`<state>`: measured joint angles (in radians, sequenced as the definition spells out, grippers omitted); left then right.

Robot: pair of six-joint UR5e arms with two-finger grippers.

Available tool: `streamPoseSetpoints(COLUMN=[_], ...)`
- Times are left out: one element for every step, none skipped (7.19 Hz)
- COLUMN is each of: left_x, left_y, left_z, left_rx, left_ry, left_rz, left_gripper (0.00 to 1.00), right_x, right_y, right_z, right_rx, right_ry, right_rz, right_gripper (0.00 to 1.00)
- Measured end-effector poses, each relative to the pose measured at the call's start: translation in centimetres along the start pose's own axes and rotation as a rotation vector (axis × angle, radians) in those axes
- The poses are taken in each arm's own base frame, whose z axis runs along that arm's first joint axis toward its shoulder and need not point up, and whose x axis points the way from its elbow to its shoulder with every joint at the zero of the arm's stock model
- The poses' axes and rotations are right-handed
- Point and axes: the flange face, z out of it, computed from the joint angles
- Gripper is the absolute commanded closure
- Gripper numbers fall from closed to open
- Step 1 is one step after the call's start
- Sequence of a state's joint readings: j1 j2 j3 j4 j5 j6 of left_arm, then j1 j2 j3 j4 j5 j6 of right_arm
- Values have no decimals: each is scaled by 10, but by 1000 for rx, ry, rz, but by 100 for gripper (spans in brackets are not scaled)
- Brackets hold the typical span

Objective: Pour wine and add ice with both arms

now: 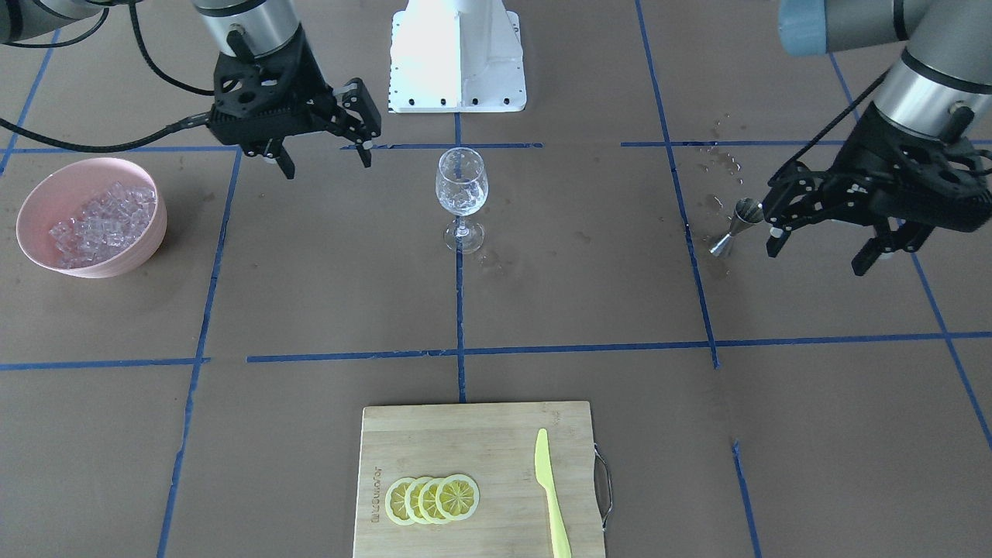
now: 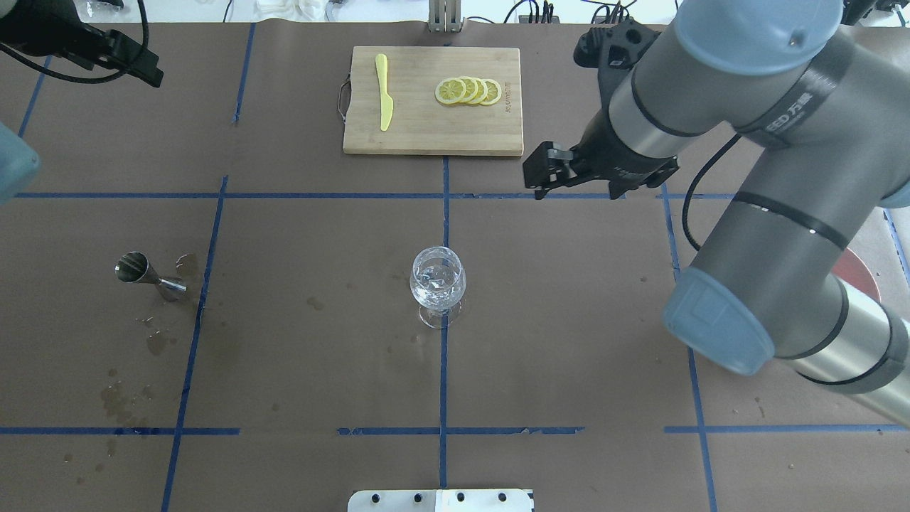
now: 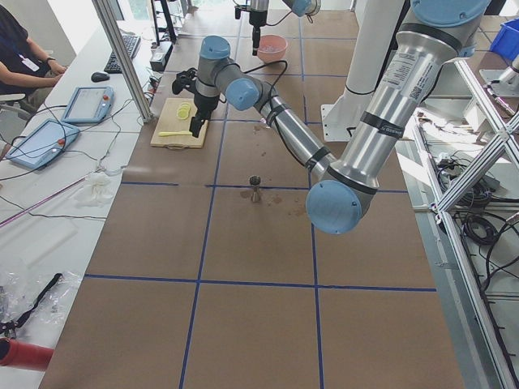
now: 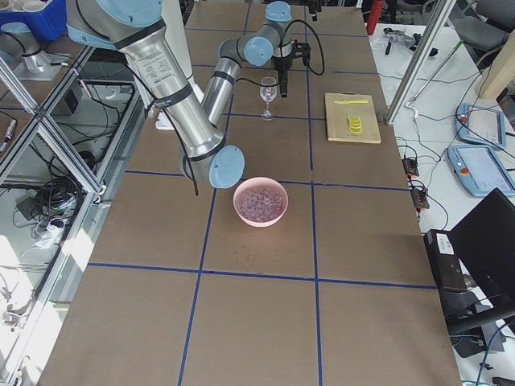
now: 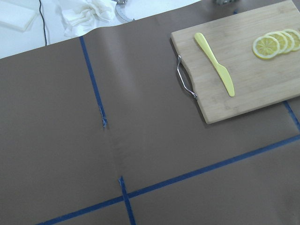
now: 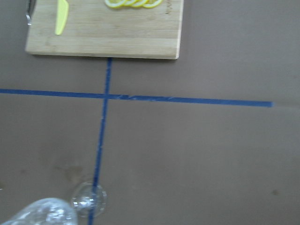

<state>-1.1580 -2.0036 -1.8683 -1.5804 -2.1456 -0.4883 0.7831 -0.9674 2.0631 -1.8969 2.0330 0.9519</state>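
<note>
A stemmed wine glass stands upright at the table's middle and holds clear ice cubes; I cannot make out the wine among them. More ice fills a pink bowl at the robot's right. My right gripper hangs open and empty between that bowl and the glass, above the table. A steel jigger stands upright on the robot's left. My left gripper hovers open high above the table, with nothing held. The right wrist view catches the glass at its bottom edge.
A wooden cutting board lies at the far edge from the robot, with lemon slices and a yellow knife on it. Wet spots mark the paper around the jigger. The white base block sits behind the glass.
</note>
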Motion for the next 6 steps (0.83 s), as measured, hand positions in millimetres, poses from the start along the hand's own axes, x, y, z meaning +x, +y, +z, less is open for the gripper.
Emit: streamPoseSetpoints(left_x=[-36,-73,-116,-161,-203,-239], left_y=[-8,-8,-3,4,17,39], left_z=[5,6,5,0,-6,-5], left_rx=[-23,-41,-55,-67,-81,-107], left_ry=[-5,-20,-46,-72,-79,-67], left_rz=[-4,2,28,45,41,27], left_gripper=[0,0,0,0,0,0], right_x=[42,88,135,181,229,281], right_y=[-15,-26,-38,-49,-61,-73], right_z=[5,9,13,16,17,13], right_rx=[-28,-63,-102,-138,-172,-205], right_ry=[76,144,198,237,257,256], right_rz=[-58,-112,-154,-177,-185,-202], right_gripper=[0,0,0,0,0,0])
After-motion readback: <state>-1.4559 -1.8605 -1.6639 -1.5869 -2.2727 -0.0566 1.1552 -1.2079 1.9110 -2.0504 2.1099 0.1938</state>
